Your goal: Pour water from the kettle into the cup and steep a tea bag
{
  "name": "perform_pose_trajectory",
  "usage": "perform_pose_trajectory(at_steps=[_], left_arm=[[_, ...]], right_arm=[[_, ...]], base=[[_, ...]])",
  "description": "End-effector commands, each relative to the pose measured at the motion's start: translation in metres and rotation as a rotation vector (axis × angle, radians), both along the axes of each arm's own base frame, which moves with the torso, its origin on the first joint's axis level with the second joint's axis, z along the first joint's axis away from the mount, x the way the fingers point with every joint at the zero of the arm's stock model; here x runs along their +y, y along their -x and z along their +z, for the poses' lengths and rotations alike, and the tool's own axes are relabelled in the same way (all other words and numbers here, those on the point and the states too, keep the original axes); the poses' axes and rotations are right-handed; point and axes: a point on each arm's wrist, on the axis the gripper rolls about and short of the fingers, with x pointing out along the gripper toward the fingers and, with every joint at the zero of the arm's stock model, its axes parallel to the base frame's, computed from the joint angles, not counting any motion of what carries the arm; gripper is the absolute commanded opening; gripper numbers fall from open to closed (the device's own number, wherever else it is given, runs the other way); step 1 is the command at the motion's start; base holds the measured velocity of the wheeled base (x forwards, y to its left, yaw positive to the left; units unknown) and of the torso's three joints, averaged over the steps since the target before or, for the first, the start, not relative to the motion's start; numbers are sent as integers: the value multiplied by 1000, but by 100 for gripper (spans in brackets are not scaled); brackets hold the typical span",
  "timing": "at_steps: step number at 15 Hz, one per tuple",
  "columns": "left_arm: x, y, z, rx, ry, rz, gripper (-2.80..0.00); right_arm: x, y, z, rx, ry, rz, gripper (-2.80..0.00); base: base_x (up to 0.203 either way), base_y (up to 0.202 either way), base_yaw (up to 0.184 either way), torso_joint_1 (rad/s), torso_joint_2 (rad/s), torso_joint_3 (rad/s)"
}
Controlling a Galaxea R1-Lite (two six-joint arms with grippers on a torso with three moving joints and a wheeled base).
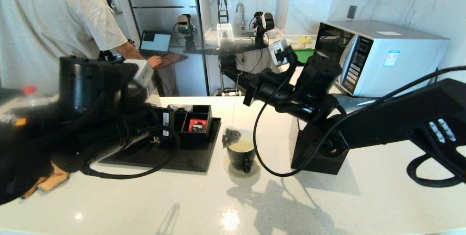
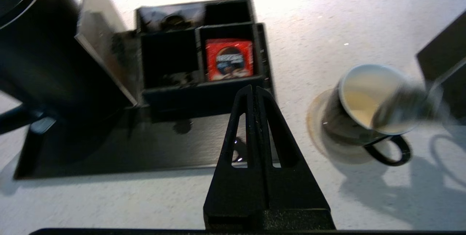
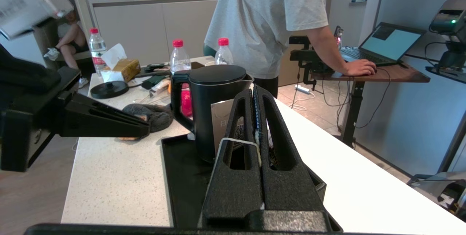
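The black cup [image 1: 241,157] stands on the white counter and holds pale yellowish water [image 1: 244,146]. The tea bag [image 1: 230,136] hangs on its thin string at the cup's left rim; I cannot tell whether it touches the water. My right gripper [image 1: 226,69] is well above the cup, shut on the string [image 3: 238,141]. The left wrist view shows the cup [image 2: 367,98] with the blurred tea bag [image 2: 404,107] over it. Left of the cup, above the tray, my left gripper [image 2: 253,89] is shut and empty. The black kettle [image 3: 214,107] stands on the tray; my left arm hides it in the head view.
A black tray [image 1: 182,158] carries a compartment box with a red packet [image 1: 197,125]. A black box [image 1: 316,155] stands right of the cup, a microwave [image 1: 378,56] behind. Bottles with red caps [image 3: 178,58] and a person [image 1: 47,27] are at the left.
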Motion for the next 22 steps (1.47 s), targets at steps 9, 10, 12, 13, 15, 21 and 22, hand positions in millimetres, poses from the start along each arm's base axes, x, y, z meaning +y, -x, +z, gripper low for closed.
perform_pose_trajectory(at_steps=[9, 10, 12, 13, 15, 21, 22], left_arm=[[75, 29, -58, -12, 4, 257, -280], [81, 35, -63, -26, 8, 283, -280], [91, 49, -69, -44, 10, 318, -280], [94, 57, -73, -39, 7, 328, -280], [98, 73, -81, -27, 5, 338, -280], [106, 104, -93, -24, 14, 370, -280], [108, 103, -92, -27, 26, 389, -280]], right_arm=[[-16, -11, 0, -2, -1, -42, -280], [-18, -12, 0, -3, -2, -47, -280], [-22, -14, 1, -7, -2, -57, -280], [-24, -16, 1, -7, -3, -64, -280], [-28, -17, 4, -13, -6, -73, -280], [-30, -19, 2, -7, -3, -79, -280], [-30, -19, 2, -9, -3, -79, -280]], base=[[0, 0, 0, 0, 0, 0], [0, 0, 0, 0, 0, 0], [0, 0, 0, 0, 0, 0], [0, 0, 0, 0, 0, 0], [0, 0, 0, 0, 0, 0], [0, 0, 0, 0, 0, 0], [0, 0, 0, 0, 0, 0]])
